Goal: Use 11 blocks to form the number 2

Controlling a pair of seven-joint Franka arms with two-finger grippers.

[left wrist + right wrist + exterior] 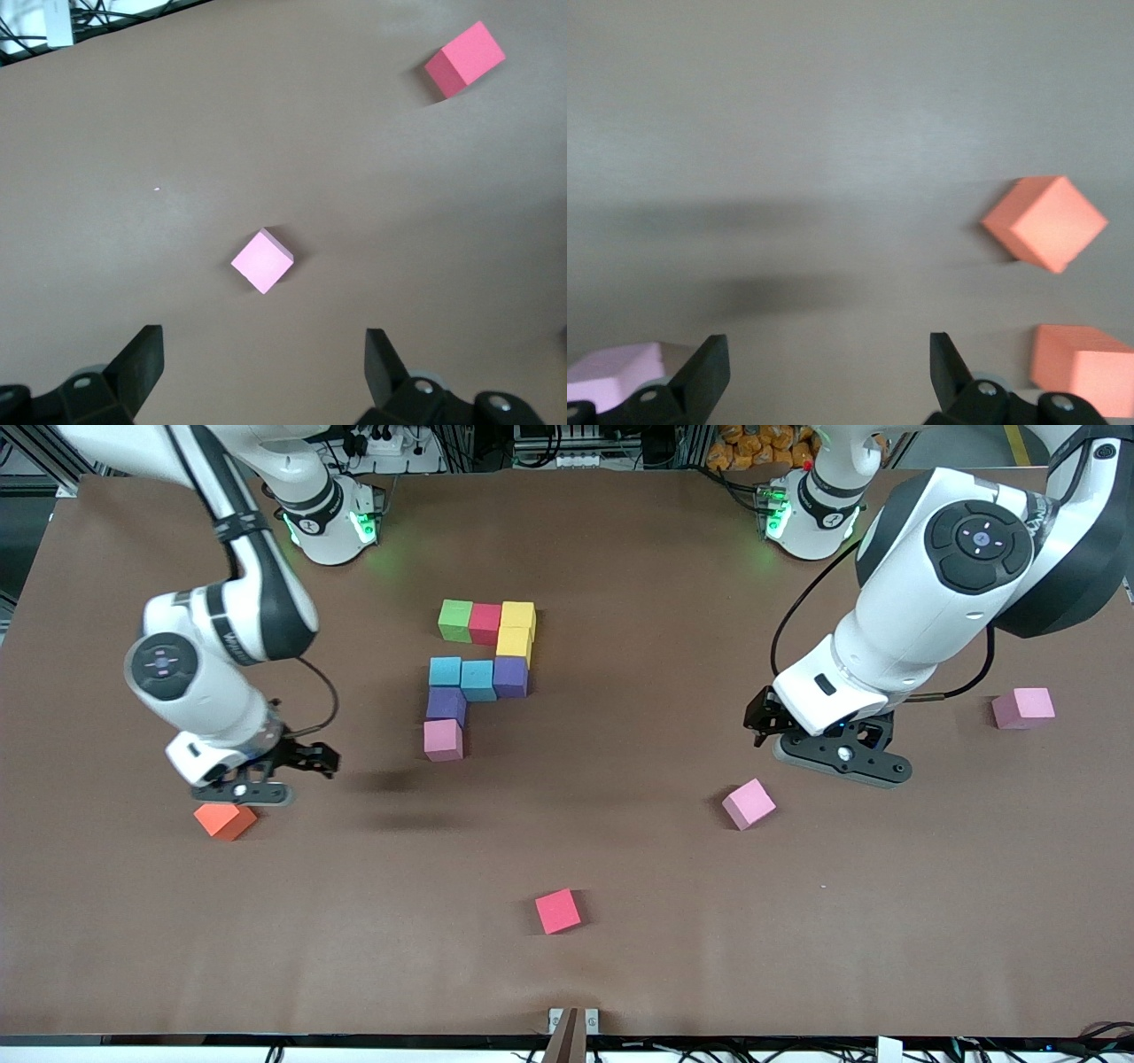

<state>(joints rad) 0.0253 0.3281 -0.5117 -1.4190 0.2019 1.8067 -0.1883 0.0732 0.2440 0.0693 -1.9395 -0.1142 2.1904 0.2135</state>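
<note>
Left gripper [261, 372] hangs over bare table toward the left arm's end, jaws spread wide, holding nothing. In its wrist view a loose pink block [262, 260] lies on the mat ahead of the fingertips, turned corner-on, not touched. Same block in the front view [749, 803], nearer the front camera than the gripper [828, 757]. A second loose pink block [1023, 708] sits close to the table edge at the left arm's end, well apart from the first.

Right gripper [824, 376] hovers toward the right arm's end, jaws also wide, empty; in the front view [266, 775] it is just above an orange cube [225, 820], partly covering it. The right wrist view shows two orange cubes, one whole [1045, 223], one cut off by the frame edge [1085, 367], plus a pale pink block [620, 374] cut off at the frame's left edge; cannot tell what it belongs to.

No containers on the table [620, 957].

The number 2 [478, 677] lies mid-table, unfinished: green block [455, 620], red block [485, 623], yellow block [518, 615] in a touching row farthest from the front camera; second yellow [514, 643] just nearer; then two light blue blocks [462, 675] and a purple block [511, 677]; second purple [446, 706]; one pink block [443, 740] placed nearest. All matte, same size, edges touching.

A reddish-pink cube [558, 911] lies alone near the front camera, also visible in the left wrist view [464, 59].
</note>
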